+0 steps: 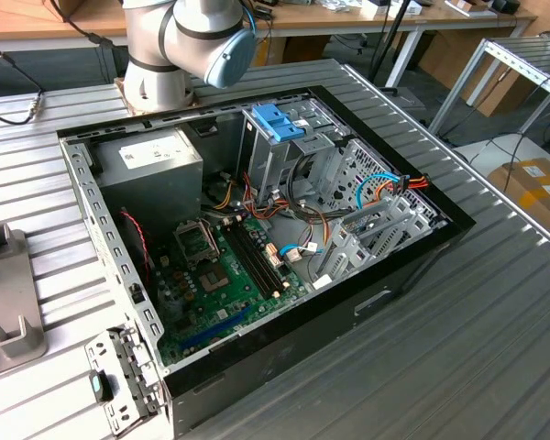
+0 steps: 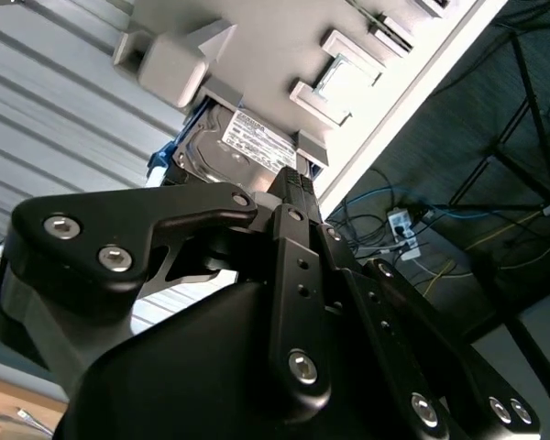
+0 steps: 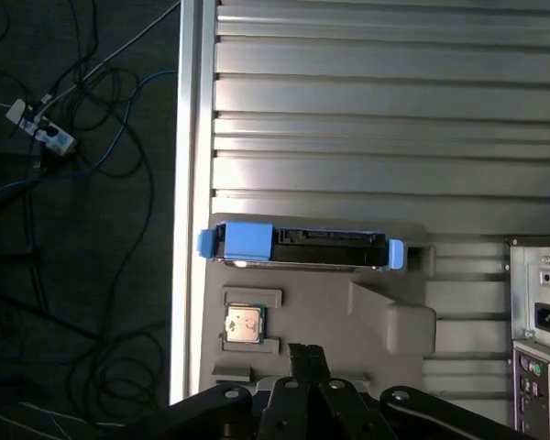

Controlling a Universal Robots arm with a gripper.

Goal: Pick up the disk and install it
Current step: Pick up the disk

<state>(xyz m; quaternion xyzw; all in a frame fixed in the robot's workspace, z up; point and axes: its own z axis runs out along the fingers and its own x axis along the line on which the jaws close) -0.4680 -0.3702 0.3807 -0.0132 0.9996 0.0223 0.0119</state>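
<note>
Closest, my pincer (image 3: 307,356), jaws pressed together and empty, hangs above the grey holder (image 3: 394,321) whose slot props the disk (image 3: 302,247) on edge, presumably so I can pinch it.

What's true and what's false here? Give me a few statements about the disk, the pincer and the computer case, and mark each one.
1. The disk stands on edge in a grey fixture plate. True.
2. The pincer holds the disk. False: it is apart from the disk, which rests in the fixture plate.
3. The disk's side rails are red. False: they are blue.
4. A small chip sits in the same fixture plate. True.
5. The computer case is closed. False: it lies open, with the board inside showing.
</note>
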